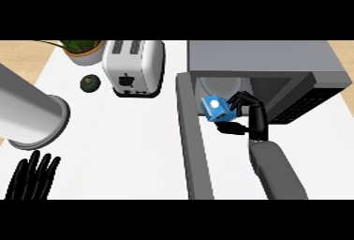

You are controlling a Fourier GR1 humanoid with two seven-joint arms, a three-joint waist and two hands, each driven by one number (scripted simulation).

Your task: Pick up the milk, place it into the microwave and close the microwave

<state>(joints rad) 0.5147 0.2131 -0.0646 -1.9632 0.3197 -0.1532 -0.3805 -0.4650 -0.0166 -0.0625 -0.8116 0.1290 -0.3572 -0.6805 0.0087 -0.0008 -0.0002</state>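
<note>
The milk (215,108) is a small blue carton with a white top, held at the mouth of the microwave (269,61). My right hand (243,115) is curled round it from the right, thumb below and fingers above. The microwave is grey with a dark cavity, and a pale round plate (220,87) shows inside. Its door (191,140) stands wide open, swung toward me as a long grey strip just left of the carton. My left hand (33,176) rests open at the lower left, fingers straight and pointing up.
A white toaster (133,67) stands at the back, left of the microwave. A dark avocado (91,83) lies beside it and a potted plant (84,50) behind. A large grey cylinder (31,115) stands at the left edge above my left hand.
</note>
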